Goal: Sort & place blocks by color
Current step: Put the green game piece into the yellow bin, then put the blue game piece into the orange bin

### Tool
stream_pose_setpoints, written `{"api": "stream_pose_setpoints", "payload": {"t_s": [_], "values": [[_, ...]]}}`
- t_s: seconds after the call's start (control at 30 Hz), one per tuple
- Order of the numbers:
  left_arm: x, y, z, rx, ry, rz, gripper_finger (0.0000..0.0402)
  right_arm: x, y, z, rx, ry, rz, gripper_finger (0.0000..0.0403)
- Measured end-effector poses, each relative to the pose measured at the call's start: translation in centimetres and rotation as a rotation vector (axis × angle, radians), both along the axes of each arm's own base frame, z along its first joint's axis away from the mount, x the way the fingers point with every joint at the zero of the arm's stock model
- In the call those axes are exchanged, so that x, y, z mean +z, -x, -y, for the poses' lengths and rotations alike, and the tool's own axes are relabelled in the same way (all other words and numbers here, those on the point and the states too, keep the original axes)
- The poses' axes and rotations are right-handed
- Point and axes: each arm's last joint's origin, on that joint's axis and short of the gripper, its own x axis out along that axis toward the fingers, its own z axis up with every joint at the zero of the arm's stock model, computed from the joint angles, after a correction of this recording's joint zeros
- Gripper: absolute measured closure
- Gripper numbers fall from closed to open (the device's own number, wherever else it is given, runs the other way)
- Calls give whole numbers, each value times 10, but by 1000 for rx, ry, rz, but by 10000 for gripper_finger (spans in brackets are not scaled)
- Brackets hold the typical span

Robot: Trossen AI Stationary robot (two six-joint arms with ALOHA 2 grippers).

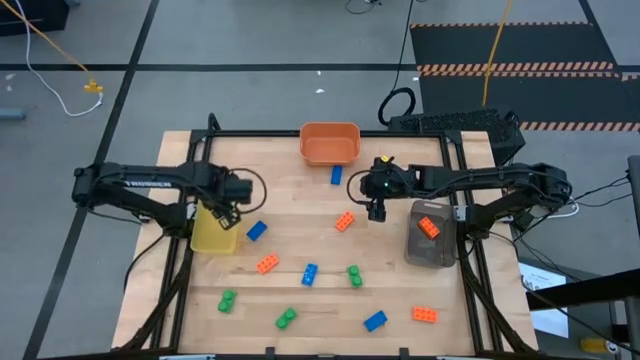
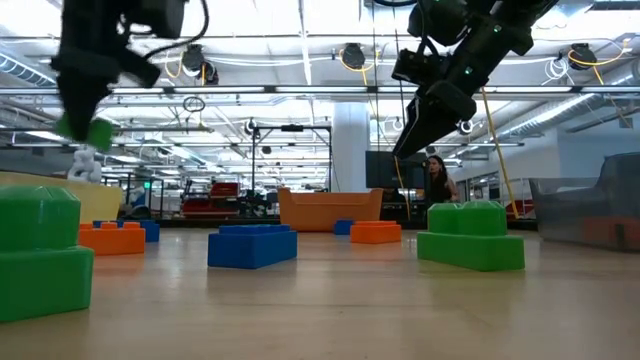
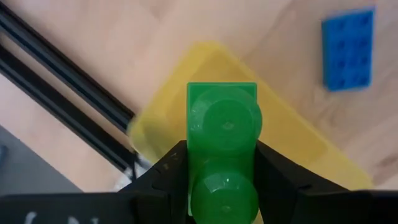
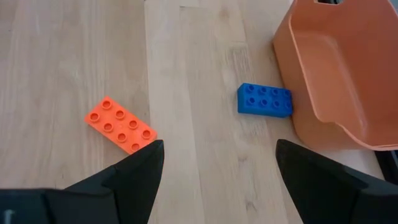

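My left gripper (image 1: 225, 208) hangs above the yellow bin (image 1: 214, 233), shut on a green two-stud block (image 3: 222, 130). In the low view that block (image 2: 95, 130) is high above the table. My right gripper (image 1: 377, 209) is open and holds nothing. It hovers between the orange bin (image 1: 330, 142) and the grey bin (image 1: 432, 240). In the right wrist view an orange block (image 4: 121, 124) and a blue block (image 4: 264, 101) lie flat on the wood ahead of its fingers (image 4: 219, 149). The blue one lies right beside the orange bin's wall (image 4: 298, 106). My left gripper pinches the green block between its two fingers (image 3: 165, 177), which press on the block's two opposite side faces (image 3: 194, 171) at the end nearer the wrist. The fingers point down from above. The block is lifted clear, over the yellow bin (image 3: 292, 143).
Loose blocks lie on the wooden table: blue (image 1: 256, 231), blue, orange (image 1: 267, 264), blue (image 1: 309, 273), green (image 1: 354, 275), green (image 1: 227, 300), green (image 1: 287, 318), blue (image 1: 375, 320), orange (image 1: 424, 314), orange (image 1: 344, 221). An orange block (image 1: 428, 227) lies in the grey bin. Black rails frame the table.
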Motion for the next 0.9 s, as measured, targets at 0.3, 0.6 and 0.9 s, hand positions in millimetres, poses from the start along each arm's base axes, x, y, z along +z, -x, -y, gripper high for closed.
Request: {"api": "stream_pose_setpoints", "payload": {"t_s": [0.3,0.6,0.9], "values": [[-40,8,8,10,14,-40,199,0,0,0,-4,-7,-4,101],[-37,4,8,3,-3,0,35,0,0,0,-27,-26,4,101],[-37,4,7,-5,-1,2,29,1,-1,2,-5,6,20,101]]}}
